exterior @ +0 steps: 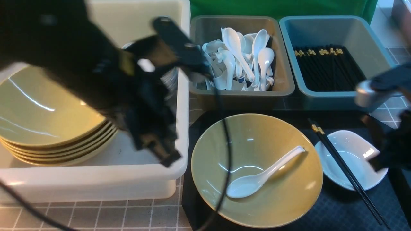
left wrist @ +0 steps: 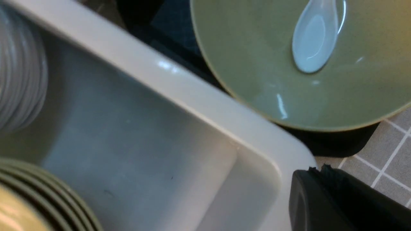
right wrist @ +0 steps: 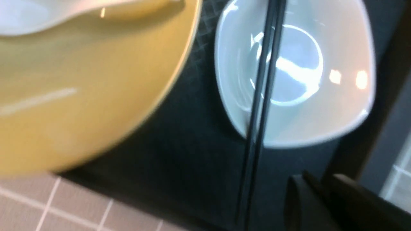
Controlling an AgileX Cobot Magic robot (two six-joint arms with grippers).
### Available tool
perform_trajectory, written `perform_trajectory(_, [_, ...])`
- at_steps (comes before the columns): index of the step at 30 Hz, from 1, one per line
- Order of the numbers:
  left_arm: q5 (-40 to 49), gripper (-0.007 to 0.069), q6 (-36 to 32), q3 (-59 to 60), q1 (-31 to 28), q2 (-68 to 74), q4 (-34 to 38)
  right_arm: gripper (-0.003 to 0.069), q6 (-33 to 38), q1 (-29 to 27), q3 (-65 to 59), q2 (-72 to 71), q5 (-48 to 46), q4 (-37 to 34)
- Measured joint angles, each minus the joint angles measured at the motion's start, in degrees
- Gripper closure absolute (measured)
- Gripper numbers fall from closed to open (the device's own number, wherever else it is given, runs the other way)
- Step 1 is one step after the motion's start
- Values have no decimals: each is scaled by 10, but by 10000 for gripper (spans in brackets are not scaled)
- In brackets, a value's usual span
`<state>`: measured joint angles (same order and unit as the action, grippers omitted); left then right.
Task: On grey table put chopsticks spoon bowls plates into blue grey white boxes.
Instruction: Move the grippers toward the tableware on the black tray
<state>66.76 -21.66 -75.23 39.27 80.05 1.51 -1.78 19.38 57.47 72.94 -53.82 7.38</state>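
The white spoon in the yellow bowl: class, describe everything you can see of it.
The spoon is glossy white, ceramic-looking, with an oval scoop and a short curved handle. It lies hollow side up inside the yellow-green bowl, scoop low near its centre, handle slanting toward the far-right wall. It looks empty.

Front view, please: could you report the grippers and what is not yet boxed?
Left gripper shut, empty, by white box. Right gripper beside plate, jaws unclear. Bowl with spoon, chopsticks across plate: unboxed on black tray. Cable drapes across bowl.
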Motion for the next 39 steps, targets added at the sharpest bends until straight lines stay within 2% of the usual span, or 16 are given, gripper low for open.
perform_trajectory(1, [-2, 636, 0, -1, 1, 2, 0, 530, 1, -2, 5, 11, 1, -2])
perform_trajectory(3, [-2, 636, -1, -3, 10, 16, 0, 446, 23, -29, 35, 78, 9, -24])
perform_trajectory(7, [-22, 636, -3, -4, 12, 23, 3, 316, 82, -67, 75, 161, 19, -93])
perform_trajectory(12, [-75, 636, -4, -4, 12, 23, 12, 258, 103, -75, 103, 236, 37, -112])
perform_trajectory(21, [-96, 636, -5, -4, 12, 27, 14, 276, 119, -75, 107, 289, 41, -112])
perform_trajectory(24, [-97, 636, -11, -4, 12, 35, 14, 363, 119, -75, 107, 289, 40, -112])
perform_trajectory(32, [-99, 636, -13, -4, 12, 48, 14, 506, 119, -75, 107, 289, 40, -112])
perform_trajectory(36, [-98, 636, -13, -4, 12, 54, 14, 508, 119, -75, 107, 289, 40, -112])
perform_trajectory(39, [-98, 636, -13, -4, 12, 54, 14, 476, 119, -75, 107, 289, 40, -112])
